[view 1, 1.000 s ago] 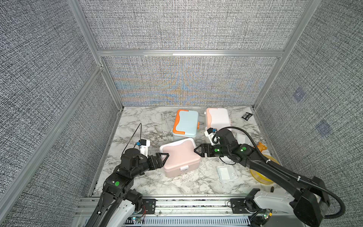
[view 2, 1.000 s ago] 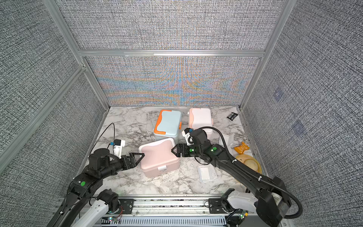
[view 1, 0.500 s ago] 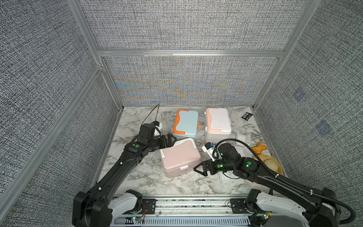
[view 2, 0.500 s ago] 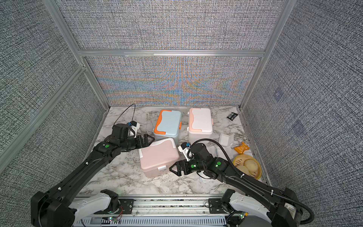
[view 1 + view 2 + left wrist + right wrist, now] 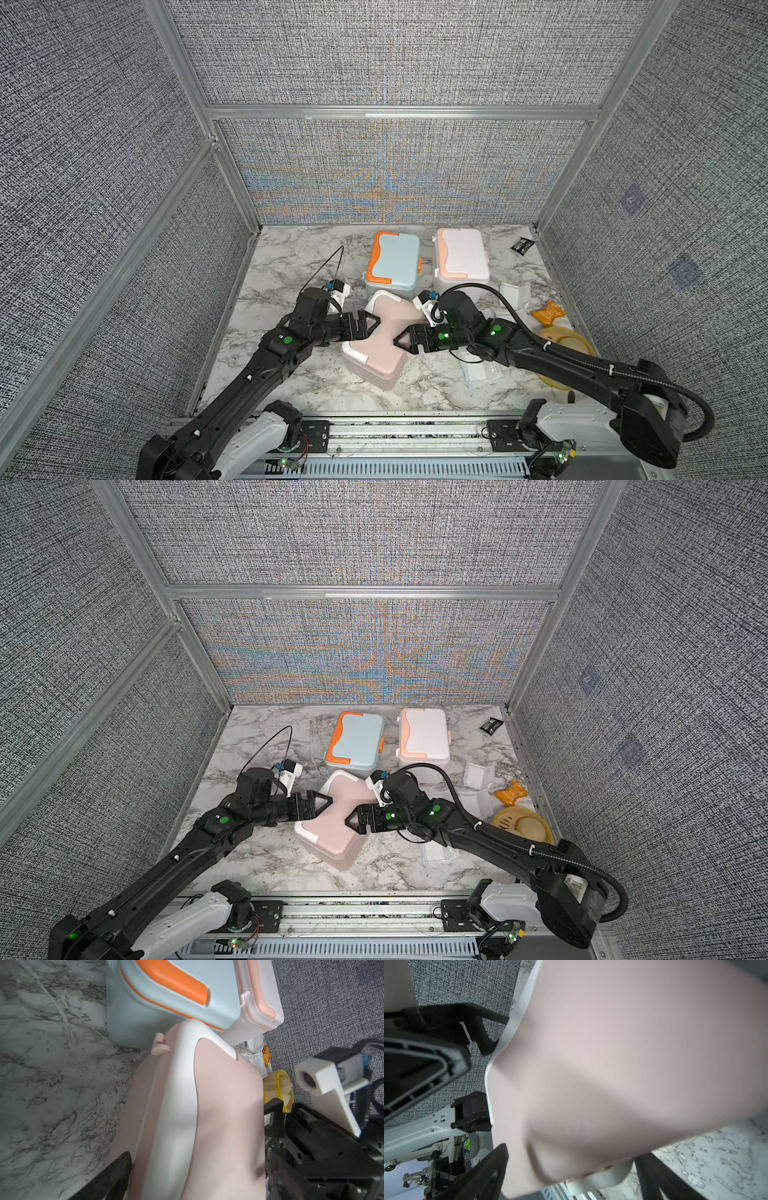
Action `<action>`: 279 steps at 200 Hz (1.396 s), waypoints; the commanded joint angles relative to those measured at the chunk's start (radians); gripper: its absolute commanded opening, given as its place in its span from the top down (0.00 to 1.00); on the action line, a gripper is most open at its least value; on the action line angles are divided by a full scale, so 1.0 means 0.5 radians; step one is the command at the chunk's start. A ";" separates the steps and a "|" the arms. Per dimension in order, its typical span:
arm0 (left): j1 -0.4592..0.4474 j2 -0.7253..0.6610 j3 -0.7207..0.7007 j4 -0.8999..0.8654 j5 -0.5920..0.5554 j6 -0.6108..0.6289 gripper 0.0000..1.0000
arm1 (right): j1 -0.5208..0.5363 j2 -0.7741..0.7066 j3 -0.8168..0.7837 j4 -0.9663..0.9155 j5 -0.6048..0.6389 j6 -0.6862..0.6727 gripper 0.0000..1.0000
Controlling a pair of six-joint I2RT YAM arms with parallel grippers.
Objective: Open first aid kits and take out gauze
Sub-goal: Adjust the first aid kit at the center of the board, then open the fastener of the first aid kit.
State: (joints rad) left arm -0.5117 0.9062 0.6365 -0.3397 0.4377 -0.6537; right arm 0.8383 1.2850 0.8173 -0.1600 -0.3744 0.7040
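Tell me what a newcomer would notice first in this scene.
The pink first aid kit in the middle of the table draws the eye. The left gripper and right gripper flank it from opposite sides, jaws spread wide. Behind it stand the light blue kit and the white kit, both lids shut. Wrapped gauze pads and a yellow bowl clutter the robot's right side.

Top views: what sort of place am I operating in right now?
Most likely a lab robot test cell, not a home or clinic: a marble-pattern tabletop walled on three sides by grey fabric panels in aluminium framing, with a metal mounting rail along the front edge.
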 commanded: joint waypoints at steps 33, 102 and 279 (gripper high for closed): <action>-0.054 -0.119 -0.091 -0.022 0.041 -0.116 0.00 | -0.008 0.232 0.176 0.220 -0.068 -0.009 0.05; -0.059 -0.379 -0.001 -0.379 -0.274 0.049 0.00 | -0.088 -0.118 -0.130 0.230 0.076 0.107 0.04; -0.616 0.329 0.788 -0.943 -1.028 0.224 0.02 | -0.348 0.003 -0.879 1.864 -0.590 0.921 0.01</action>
State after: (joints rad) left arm -0.8001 1.0477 0.9962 -0.6876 0.1036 -0.5804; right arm 0.6582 1.2285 0.3817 0.5667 -0.5980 1.0931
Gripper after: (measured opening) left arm 0.982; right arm 0.989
